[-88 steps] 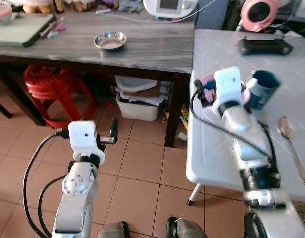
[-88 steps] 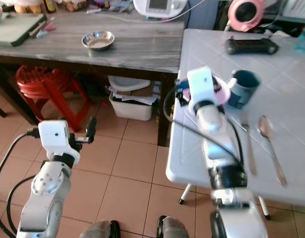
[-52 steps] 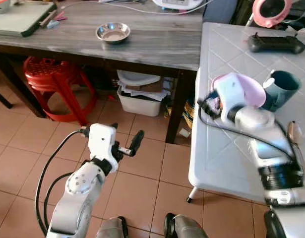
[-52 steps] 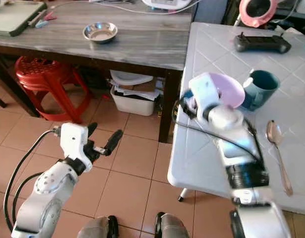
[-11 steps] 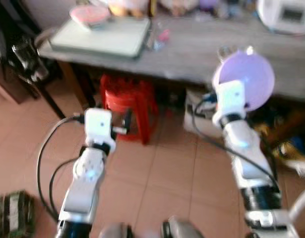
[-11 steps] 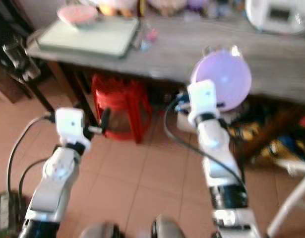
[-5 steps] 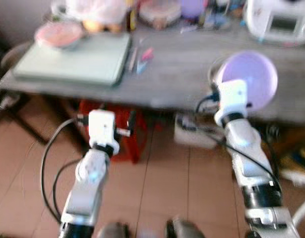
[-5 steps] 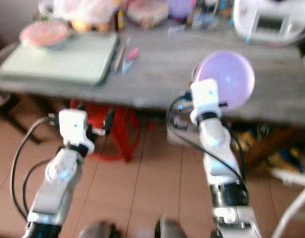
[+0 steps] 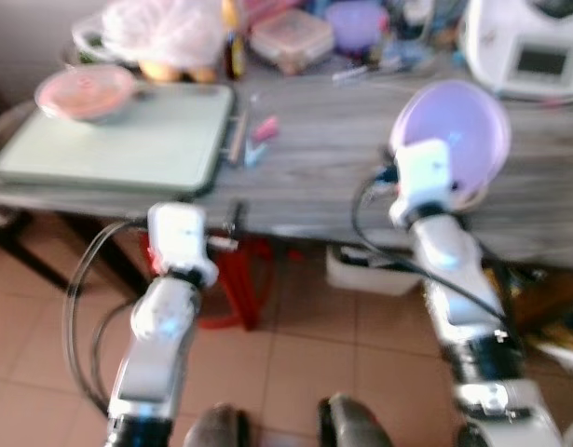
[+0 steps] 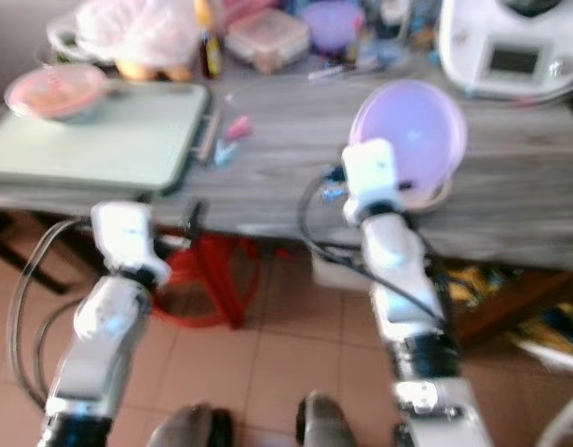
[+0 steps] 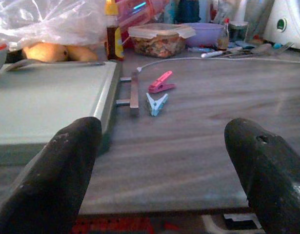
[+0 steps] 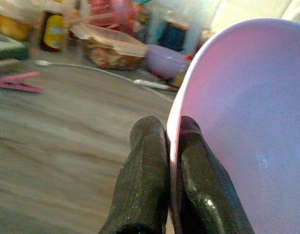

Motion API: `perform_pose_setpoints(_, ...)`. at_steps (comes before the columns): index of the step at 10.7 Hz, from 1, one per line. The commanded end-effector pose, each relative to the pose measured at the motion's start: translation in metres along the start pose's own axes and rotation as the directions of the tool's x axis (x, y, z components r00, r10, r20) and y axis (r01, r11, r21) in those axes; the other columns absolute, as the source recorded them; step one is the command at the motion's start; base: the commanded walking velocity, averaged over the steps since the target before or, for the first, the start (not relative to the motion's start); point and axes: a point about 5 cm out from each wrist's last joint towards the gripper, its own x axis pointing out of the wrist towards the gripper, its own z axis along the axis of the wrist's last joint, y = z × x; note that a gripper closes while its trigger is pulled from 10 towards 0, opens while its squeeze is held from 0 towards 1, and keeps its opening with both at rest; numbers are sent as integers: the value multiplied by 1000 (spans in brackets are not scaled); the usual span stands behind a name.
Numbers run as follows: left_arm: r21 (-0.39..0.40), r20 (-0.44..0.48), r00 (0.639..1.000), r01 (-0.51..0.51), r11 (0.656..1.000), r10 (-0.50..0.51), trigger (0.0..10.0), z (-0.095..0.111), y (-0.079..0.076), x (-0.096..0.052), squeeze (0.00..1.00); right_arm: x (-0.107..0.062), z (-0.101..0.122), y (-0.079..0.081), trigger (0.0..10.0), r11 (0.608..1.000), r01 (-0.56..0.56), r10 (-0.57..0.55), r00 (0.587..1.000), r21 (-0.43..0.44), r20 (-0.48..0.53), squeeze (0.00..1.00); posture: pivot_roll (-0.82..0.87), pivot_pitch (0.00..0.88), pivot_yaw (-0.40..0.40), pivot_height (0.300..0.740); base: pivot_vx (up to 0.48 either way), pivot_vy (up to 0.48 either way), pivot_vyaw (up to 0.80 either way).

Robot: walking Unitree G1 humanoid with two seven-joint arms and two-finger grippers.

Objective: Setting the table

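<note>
The bowl [image 12: 237,122] is pale lilac-pink, pinched between black fingers [image 12: 146,180]. The table [image 11: 198,141] is grey with streaky wood grain, bearing a pale green tray [image 11: 37,102], one pink clothes peg [image 11: 161,82] and one light blue peg [image 11: 155,103]. The floor tiles [image 9: 305,372] are terracotta orange.

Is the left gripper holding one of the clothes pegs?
No, the left gripper is open and holds nothing; the pink peg and blue peg lie on the wooden table.

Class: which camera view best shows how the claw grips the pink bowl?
The right wrist view: the right claw pinches the pink bowl by its rim, one finger on each side. Both eye views show the bowl held over the grey table, the grip hidden behind the wrist.
</note>
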Motion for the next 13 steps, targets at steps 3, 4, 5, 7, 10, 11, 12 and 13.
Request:
perform_pose_setpoints(3,-1,-2,1000,-10,1000,10,10000,0,6,-7,0,8,6,2,10000,999,15,-15,1000,32,12,0,10,147,13,740,276,0,-458)
perform_pose_setpoints(4,-2,-2,1000,-11,1000,11,10000,0,6,-7,0,8,7,2,10000,999,14,-14,1000,31,16,0,11,149,13,740,428,0,0)
perform_pose_setpoints(5,-1,-2,1000,-10,1000,10,10000,0,6,-7,0,8,8,3,10000,1000,9,-10,1000,26,25,0,9,151,14,740,428,0,0)
perform_pose_setpoints(7,-12,-10,1000,-20,1000,20,10000,-1,6,-7,0,8,8,3,10000,1000,9,-9,1000,25,28,0,8,151,14,740,332,0,0)
perform_pose_setpoints(10,-25,-14,996,-86,996,86,10000,-1,14,-9,0,9,9,11,10000,997,-62,60,997,40,41,0,13,152,11,740,162,0,0)
perform_pose_setpoints(11,13,-14,994,-105,994,105,10000,-1,16,-10,0,9,8,16,10000,994,-104,103,994,40,38,0,15,152,12,740,0,0,0)
perform_pose_setpoints(12,15,-32,987,-158,987,158,10000,-3,24,-16,0,11,11,21,10000,981,-169,164,985,97,56,0,20,157,17,740,0,0,0)
perform_pose_setpoints(13,24,-47,982,-180,983,181,10000,-5,29,-23,0,12,15,29,10000,958,-260,252,964,123,81,0,21,158,18,740,0,0,0)
